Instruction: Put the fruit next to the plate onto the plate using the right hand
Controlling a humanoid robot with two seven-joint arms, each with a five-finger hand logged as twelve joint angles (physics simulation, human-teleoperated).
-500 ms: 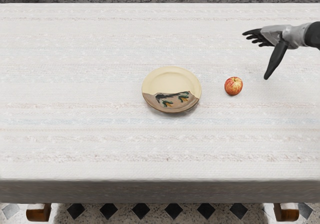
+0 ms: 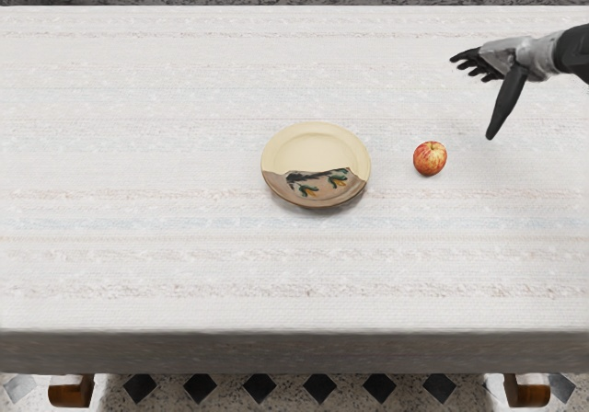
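Red-and-yellow apple point(image 2: 430, 158) sits on the pale striped tablecloth point(image 2: 166, 108), just right of the plate point(image 2: 311, 143) and clear of its rim. That plate is cream, with a brown band and leaf pattern along its near side. Farther back and to the right, the right hand point(image 2: 502, 62) hangs apart from the apple, fingers spread wide, one dark digit pointing down, grasping nothing

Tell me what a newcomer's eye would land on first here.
The red apple stands out, alone on the pale table just right of the plate. The plate, cream with a painted brown band, sits near the table's middle. At upper right the right hand hovers with fingers spread, apart from the apple.
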